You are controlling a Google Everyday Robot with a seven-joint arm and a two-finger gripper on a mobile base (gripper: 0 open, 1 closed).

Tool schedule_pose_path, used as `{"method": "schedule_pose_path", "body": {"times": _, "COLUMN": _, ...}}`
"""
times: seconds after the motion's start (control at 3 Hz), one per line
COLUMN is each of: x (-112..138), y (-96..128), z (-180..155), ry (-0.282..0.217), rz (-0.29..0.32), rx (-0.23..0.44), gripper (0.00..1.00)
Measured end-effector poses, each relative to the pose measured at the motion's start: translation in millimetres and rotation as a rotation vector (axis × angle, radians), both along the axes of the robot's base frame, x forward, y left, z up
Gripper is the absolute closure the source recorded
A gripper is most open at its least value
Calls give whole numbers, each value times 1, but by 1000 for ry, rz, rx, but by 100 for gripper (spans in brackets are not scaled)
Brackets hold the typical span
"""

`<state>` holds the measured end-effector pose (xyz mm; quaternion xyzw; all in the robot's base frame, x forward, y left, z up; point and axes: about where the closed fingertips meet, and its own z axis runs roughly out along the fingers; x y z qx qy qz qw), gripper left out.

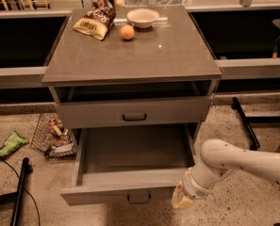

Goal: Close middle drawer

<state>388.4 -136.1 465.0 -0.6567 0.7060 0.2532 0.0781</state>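
The middle drawer (pixel 130 149) is pulled far out of the grey cabinet (pixel 135 55) and is empty inside. Its flat front (pixel 102 193) faces me low in the view, with a small dark loop handle (pixel 139 199). Above it the upper drawer (pixel 106 113) stands slightly out, with a dark gap over it. The lowest drawer is hidden under the open one. My gripper (pixel 182 202), on a white arm (pixel 234 164) coming in from the right, sits at the right end of the open drawer's front, close to or touching it.
On the cabinet top lie a snack bag (pixel 96 19), an orange (pixel 127 32) and a white bowl (pixel 143 17). A wire basket of litter (pixel 52 135) and a green packet (pixel 10 144) lie on the floor to the left. A black pole (pixel 19 192) and black legs (pixel 245 124) flank the cabinet.
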Motion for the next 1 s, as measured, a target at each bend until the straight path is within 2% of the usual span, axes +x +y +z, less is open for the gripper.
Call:
{"method": "schedule_pose_path", "body": {"times": 0.33, "x": 0, "y": 0, "z": 0, "ry": 0, "rz": 0, "rx": 0, "gripper": 100}}
{"method": "schedule_pose_path", "body": {"times": 0.67, "x": 10, "y": 3, "z": -17, "ry": -52, "rz": 7, "rx": 14, "gripper": 100}}
{"method": "schedule_pose_path", "body": {"times": 1.0, "x": 28, "y": 6, "z": -36, "ry": -141, "rz": 12, "rx": -2, "gripper": 100}}
